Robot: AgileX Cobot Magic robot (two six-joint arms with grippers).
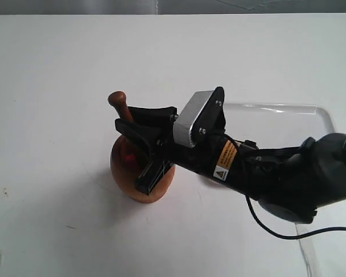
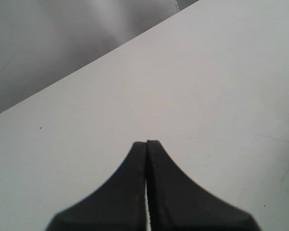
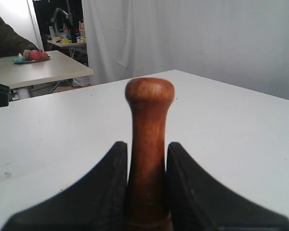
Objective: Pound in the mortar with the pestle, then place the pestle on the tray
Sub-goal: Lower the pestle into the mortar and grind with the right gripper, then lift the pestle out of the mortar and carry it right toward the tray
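The reddish-brown wooden mortar (image 1: 122, 173) stands on the white table, with something red showing inside. The pestle (image 1: 117, 101) sticks up out of it, tilted, knob end on top. My right gripper (image 1: 124, 116) reaches in from the right and is shut on the pestle's shaft just below the knob. In the right wrist view the pestle (image 3: 148, 120) is pinched between both fingers of the right gripper (image 3: 147, 147). The tray (image 1: 288, 108) lies behind the right arm, mostly covered by it. My left gripper (image 2: 147, 143) is shut on nothing above bare table; the exterior view does not show it.
A black cable (image 1: 271, 229) trails from the right arm across the table near the tray's front. The right wrist view shows a white curtain (image 3: 207, 43) and another table with small objects (image 3: 33, 67) far behind.
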